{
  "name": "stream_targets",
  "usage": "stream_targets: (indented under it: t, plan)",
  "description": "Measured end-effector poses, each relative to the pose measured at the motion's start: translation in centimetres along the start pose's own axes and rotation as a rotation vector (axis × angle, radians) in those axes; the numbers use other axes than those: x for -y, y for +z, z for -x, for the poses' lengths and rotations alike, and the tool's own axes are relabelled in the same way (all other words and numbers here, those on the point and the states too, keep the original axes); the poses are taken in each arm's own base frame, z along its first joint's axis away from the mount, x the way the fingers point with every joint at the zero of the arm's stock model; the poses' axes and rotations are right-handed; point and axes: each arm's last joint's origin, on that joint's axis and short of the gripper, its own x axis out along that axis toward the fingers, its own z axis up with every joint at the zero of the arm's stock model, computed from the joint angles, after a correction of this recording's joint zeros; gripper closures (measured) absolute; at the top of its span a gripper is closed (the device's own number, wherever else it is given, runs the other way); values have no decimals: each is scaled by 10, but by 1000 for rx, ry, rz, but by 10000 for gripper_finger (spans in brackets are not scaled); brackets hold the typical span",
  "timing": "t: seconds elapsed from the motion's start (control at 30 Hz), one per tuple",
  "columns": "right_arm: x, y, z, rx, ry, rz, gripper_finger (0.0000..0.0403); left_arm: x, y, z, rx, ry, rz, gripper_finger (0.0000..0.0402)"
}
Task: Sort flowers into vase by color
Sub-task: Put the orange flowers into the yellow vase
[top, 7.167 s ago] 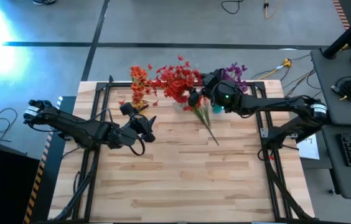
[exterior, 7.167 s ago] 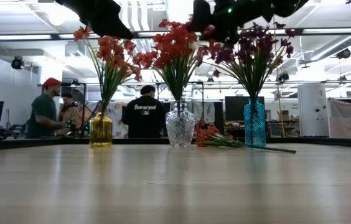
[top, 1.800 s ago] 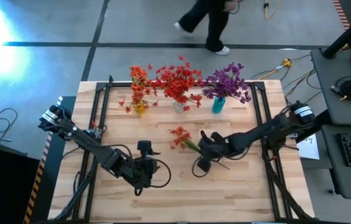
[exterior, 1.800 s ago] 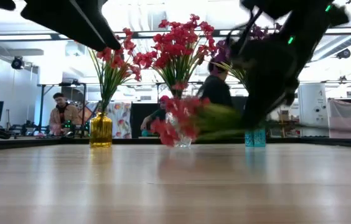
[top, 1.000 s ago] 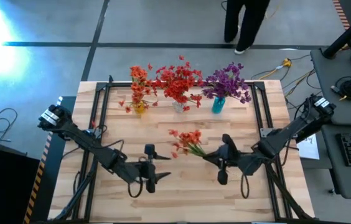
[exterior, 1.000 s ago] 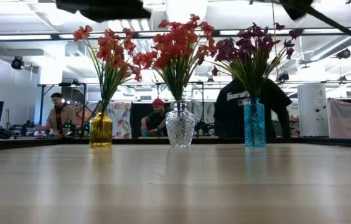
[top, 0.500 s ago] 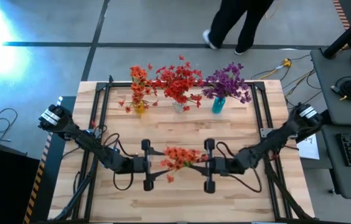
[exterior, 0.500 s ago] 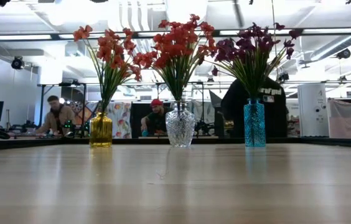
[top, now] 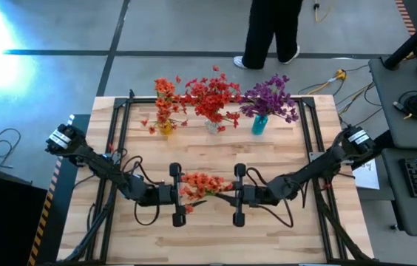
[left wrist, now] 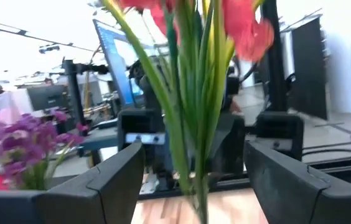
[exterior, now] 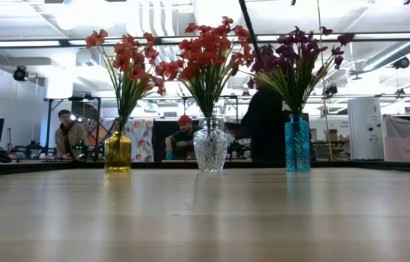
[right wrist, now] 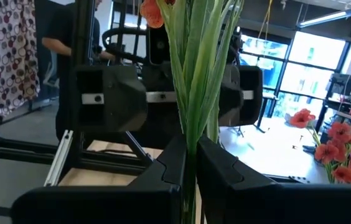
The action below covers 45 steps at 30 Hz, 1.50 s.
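Note:
An orange-red flower sprig (top: 202, 184) hangs above the middle of the table between my two grippers, which face each other. My right gripper (top: 235, 195) is shut on its green stems. My left gripper (top: 180, 194) is open; in its wrist view the stems (left wrist: 194, 118) pass between its fingers (left wrist: 110, 177) without touching them. At the far edge stand a yellow vase (exterior: 118, 151) with orange flowers, a clear vase (exterior: 210, 145) with red ones and a blue vase (exterior: 297, 144) with purple ones. Neither gripper shows in the low view. My right gripper pinches the sprig's bundle of green stems (right wrist: 190, 140) between its two fingers (right wrist: 169, 165), near the end away from the blossoms. The fingers come about level from the table's right. The sprig is lifted clear of the table, its blossoms (top: 197, 181) toward my left gripper.
The three vases (top: 212, 124) line the table's far edge, their bouquets spreading wide. A person (top: 269, 33) walks on the floor beyond the far edge, and people show in the room behind (exterior: 63, 135). Bare wood (top: 216, 236) lies toward the near edge.
My right gripper has carried the sprig toward the table's near edge and has turned up from pointing down to about level. My left gripper has tipped up to about level and faces it. The sprig's blossom end now lies at my left gripper, its stems between that gripper's fingers.

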Motion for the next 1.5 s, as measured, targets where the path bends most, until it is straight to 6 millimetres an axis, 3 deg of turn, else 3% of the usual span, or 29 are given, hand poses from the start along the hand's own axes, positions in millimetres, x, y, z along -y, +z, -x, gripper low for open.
stream_targets:
  t: [0.5,0.63,1.0,1.1,1.27,1.5]
  plan:
    - [7,-4,-3,-23,-18,-8,381,0,4,-34,20,-23,5,160]
    - [7,-4,-3,-27,-17,-4,381,0,5,-37,26,-17,7,204]
    - [7,-4,-4,-27,-19,-43,377,-1,7,-39,18,-5,8,376]
    - [7,-3,-4,-23,-21,-55,356,-1,7,-39,18,-4,8,395]
    - [9,4,-6,-4,-40,-77,292,-5,10,-37,-1,69,2,387]
    - [18,20,-2,-27,-168,-112,220,-25,38,-21,-95,203,-49,398]
